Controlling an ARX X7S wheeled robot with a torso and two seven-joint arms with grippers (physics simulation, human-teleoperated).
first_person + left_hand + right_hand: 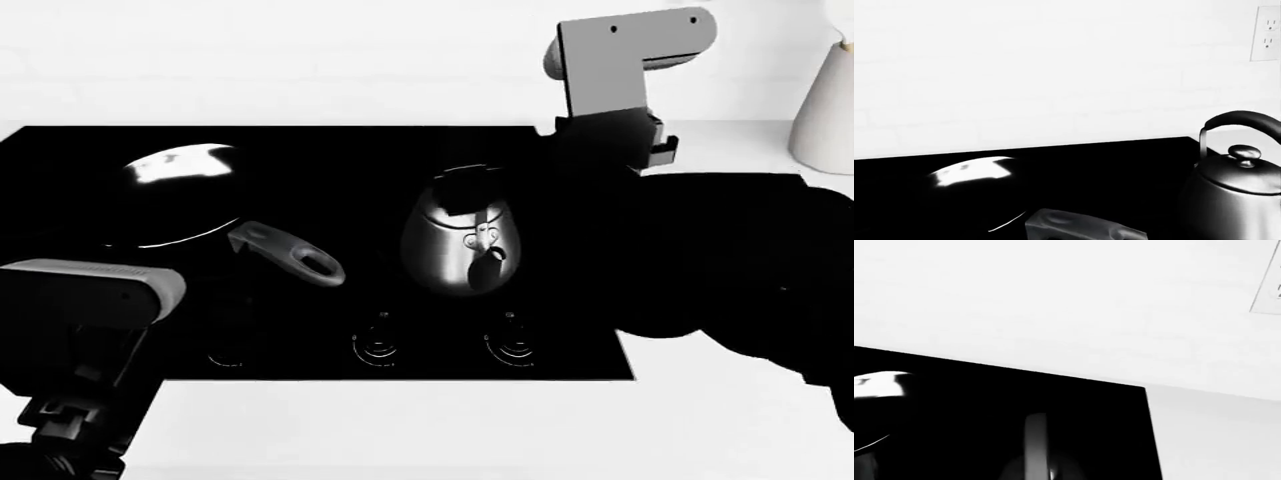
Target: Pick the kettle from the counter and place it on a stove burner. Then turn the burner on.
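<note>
The steel kettle (461, 245) stands upright on the black glass cooktop (334, 150), mid-stove, behind the knob row (378, 345); no burner ring shows. It also appears in the left wrist view as the kettle (1234, 192) with its arched black handle and lid knob. My right arm's grey wrist bracket (627, 55) hangs behind and right of the kettle; its dark fingers merge with the black glass. A pale strip (1035, 442) low in the right wrist view may be the kettle's handle. My left arm (80, 295) sits at the front left, its fingers not distinguishable. White counter (400, 430) borders the stove.
A dark frying pan (180, 195) with a grey handle (287, 252) lies on the cooktop's left half, its handle (1081, 227) close under the left wrist camera. A pale vase (825, 100) stands at the back right. A wall outlet (1266, 32) is on the white backsplash.
</note>
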